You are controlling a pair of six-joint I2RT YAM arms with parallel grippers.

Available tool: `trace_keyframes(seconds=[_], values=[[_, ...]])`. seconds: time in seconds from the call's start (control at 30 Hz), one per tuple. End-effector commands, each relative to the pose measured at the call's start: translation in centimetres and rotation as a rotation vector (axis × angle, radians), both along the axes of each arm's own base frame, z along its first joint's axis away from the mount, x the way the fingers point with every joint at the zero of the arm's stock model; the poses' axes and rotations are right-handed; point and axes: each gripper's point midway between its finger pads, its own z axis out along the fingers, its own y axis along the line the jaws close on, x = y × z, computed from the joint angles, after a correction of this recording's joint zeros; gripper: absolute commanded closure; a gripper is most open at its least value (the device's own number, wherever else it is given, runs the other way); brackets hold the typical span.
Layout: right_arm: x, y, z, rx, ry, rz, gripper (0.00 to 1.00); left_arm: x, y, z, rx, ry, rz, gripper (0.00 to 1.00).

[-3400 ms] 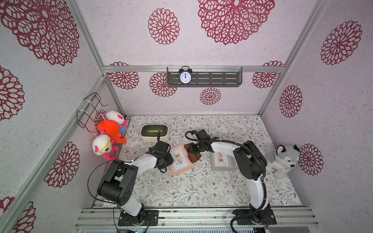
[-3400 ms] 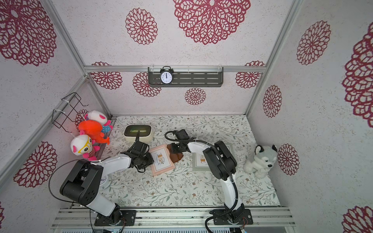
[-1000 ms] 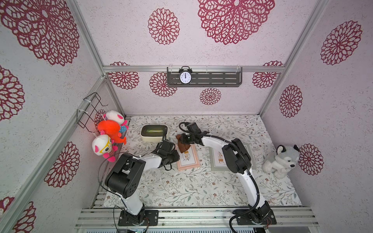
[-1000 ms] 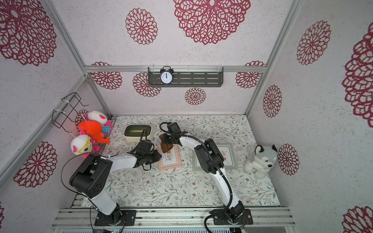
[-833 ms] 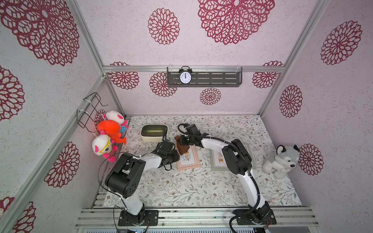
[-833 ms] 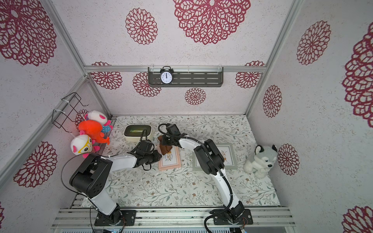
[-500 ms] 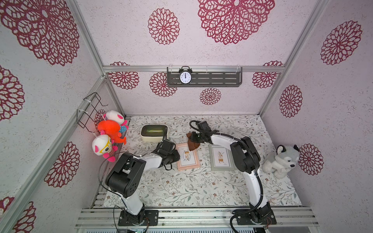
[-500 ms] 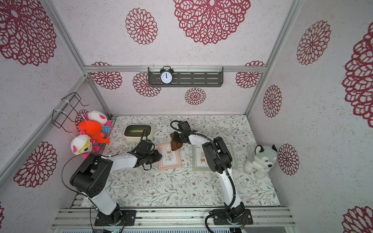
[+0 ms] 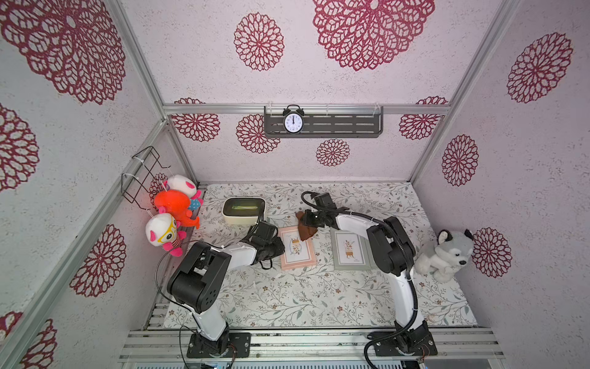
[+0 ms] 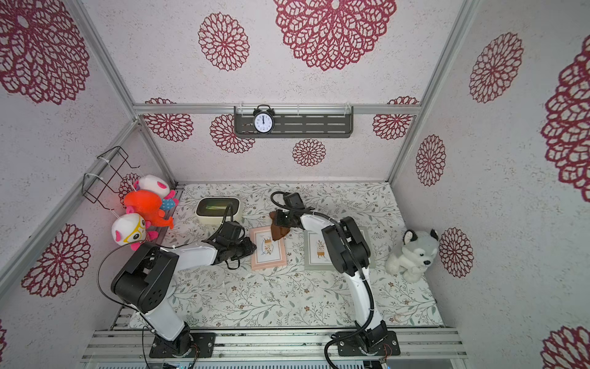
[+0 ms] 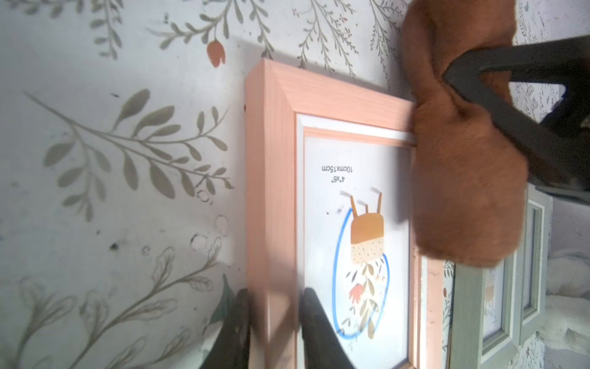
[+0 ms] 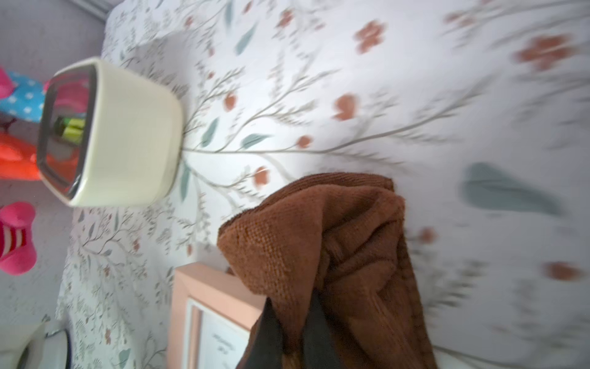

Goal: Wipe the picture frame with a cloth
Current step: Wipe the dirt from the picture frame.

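Note:
The pink picture frame (image 9: 297, 252) (image 10: 267, 252) lies flat on the floral table. My left gripper (image 9: 280, 247) (image 10: 252, 246) (image 11: 274, 295) is shut on its left rail (image 11: 271, 159), one finger on each side. My right gripper (image 9: 308, 221) (image 10: 280, 222) (image 12: 292, 319) is shut on the brown cloth (image 9: 307, 230) (image 10: 279, 230) (image 12: 335, 239). The cloth (image 11: 463, 191) hangs bunched over the frame's far right corner (image 12: 204, 287), covering part of the glass there.
A grey-green picture frame (image 9: 349, 250) (image 10: 319, 250) (image 11: 498, 303) lies just right of the pink one, under my right arm. A cream box (image 9: 244, 209) (image 12: 127, 134) stands behind my left gripper. Plush toys (image 9: 172, 211) hang on the left wall. A husky plush (image 9: 447, 252) sits far right.
My right gripper has carried the cloth from the frame's far left corner across to its far right corner. My left gripper has kept its hold and the frame has been turned straighter.

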Motion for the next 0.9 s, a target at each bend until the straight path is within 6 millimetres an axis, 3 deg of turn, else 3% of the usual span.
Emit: trace_keyframes(seconds=[0.0,0.1,0.17,0.27,0.4,0.47,0.53,0.67,0.73,0.8,0.87], values=[[-6.3,3.9,-5.6,-0.101,0.168,0.12,1.0,-8.1,3.4,-7.6,0.172,0.352,0.005,0.91],[-8.0,7.8,-6.2,-0.048,0.199,0.177,1.0,-8.1,3.4,-7.6,0.177,0.353,0.006,0.91],[-7.8,8.0,-6.3,-0.033,0.207,0.177,1.0,-8.2,3.5,-7.6,0.18,0.358,0.005,0.91],[-6.0,4.8,-6.1,-0.073,0.196,0.12,1.0,-8.4,3.6,-7.6,0.184,0.358,0.006,0.91],[-3.4,-1.4,-5.4,-0.109,0.183,0.008,1.0,-8.3,3.6,-7.6,0.182,0.354,0.01,0.91],[-3.1,-2.3,-5.1,-0.127,0.176,0.0,1.0,-8.2,3.5,-7.6,0.179,0.353,0.012,0.91],[-3.8,-0.7,-5.1,-0.124,0.178,0.032,1.0,-8.0,3.5,-7.5,0.178,0.35,0.012,0.91],[-7.0,6.6,-5.4,-0.084,0.188,0.166,1.0,-7.9,3.5,-7.5,0.182,0.355,0.016,0.91],[-8.4,9.2,-5.7,-0.05,0.211,0.21,1.0,-7.9,3.5,-7.5,0.183,0.356,0.016,0.91],[-8.5,9.6,-5.8,-0.042,0.216,0.212,1.0,-8.0,3.5,-7.5,0.186,0.36,0.017,0.91],[-7.4,7.8,-5.8,-0.072,0.206,0.18,1.0,-8.1,3.7,-7.4,0.19,0.359,0.019,0.91]])
